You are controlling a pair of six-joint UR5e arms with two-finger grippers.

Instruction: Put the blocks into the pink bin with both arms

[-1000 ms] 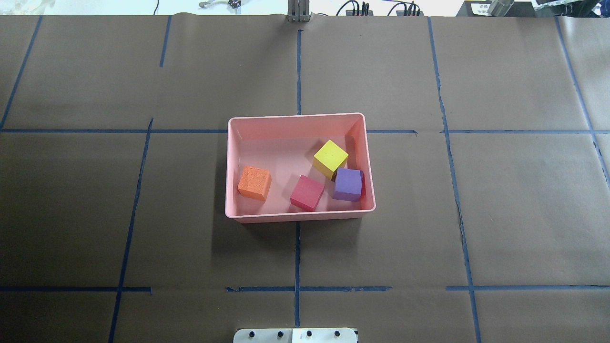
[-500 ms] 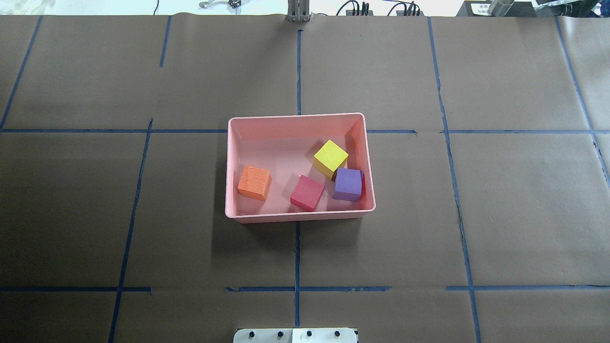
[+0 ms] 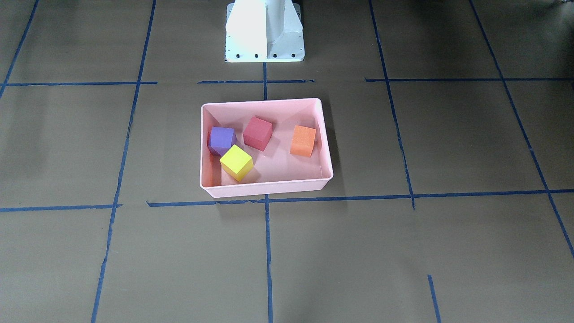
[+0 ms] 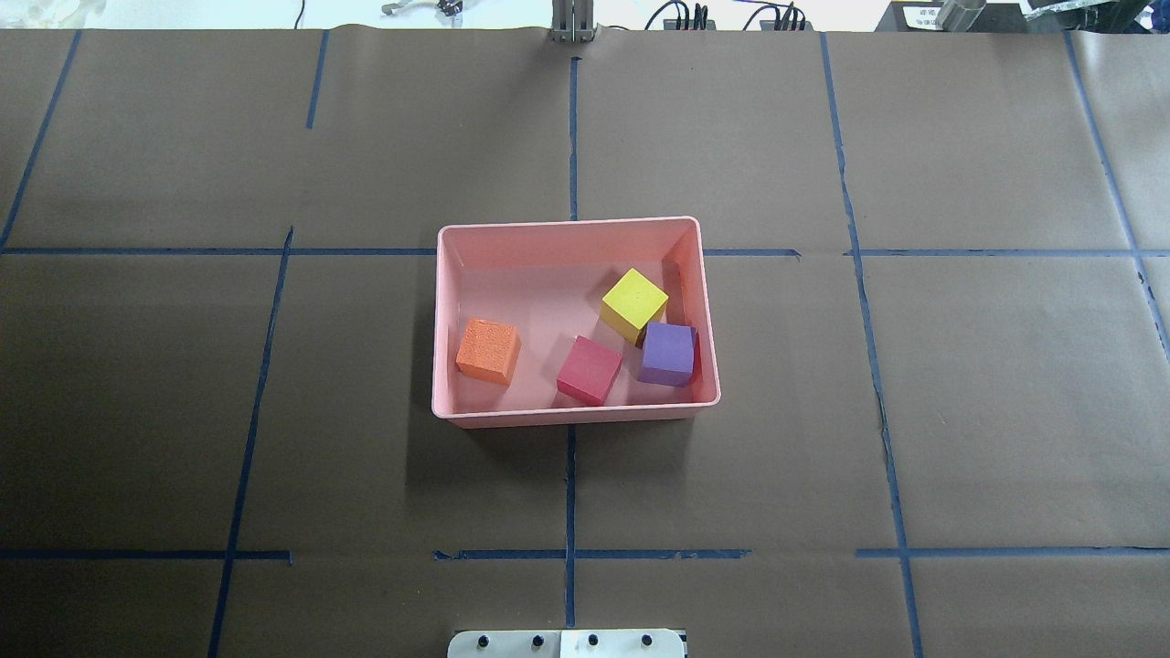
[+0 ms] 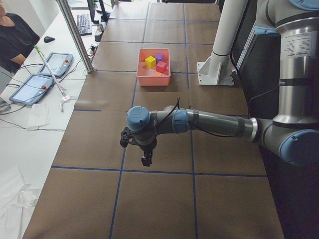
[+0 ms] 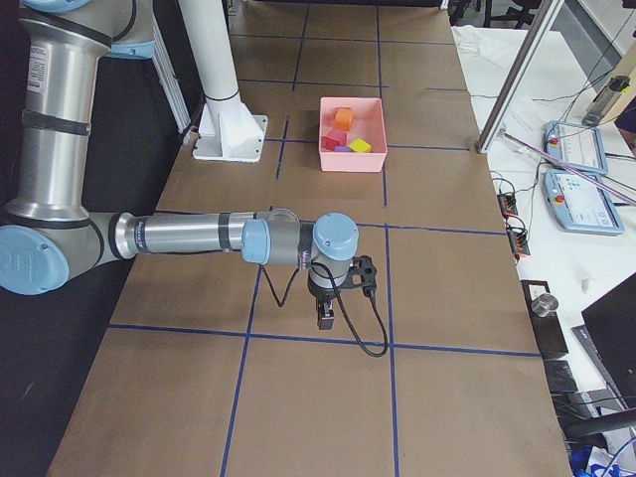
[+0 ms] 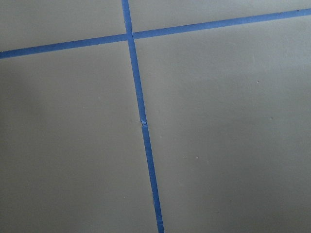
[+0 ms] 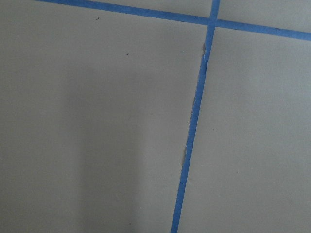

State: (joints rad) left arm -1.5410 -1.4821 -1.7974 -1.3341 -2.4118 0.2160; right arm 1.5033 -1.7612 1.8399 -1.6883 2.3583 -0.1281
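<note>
**A:** Where are the blocks?

**B:** All four lie inside the pink bin [image 4: 571,233], at the middle of the surface [image 4: 914,411]. From overhead, the orange block [image 4: 488,350] sits by the bin's left wall. The red block [image 4: 590,369] is by the near wall, about midway along. The purple block [image 4: 667,354] fills the near right corner, and the yellow-green block [image 4: 634,302] lies just beyond it, one corner against it.

**A:** And the arms?

**B:** Both stretch high over the surface, well apart from the bin. The left arm [image 5: 209,122] points the left fingers [image 5: 145,160] straight down, high above the surface. The right arm [image 6: 189,236] holds the right fingers [image 6: 324,316] the same way at the opposite end.

**A:** Spread or pressed together?

**B:** I cannot tell for either. Only the side views show them, and there they are small. The wrist cameras show brown surface and crossing tape.
</note>
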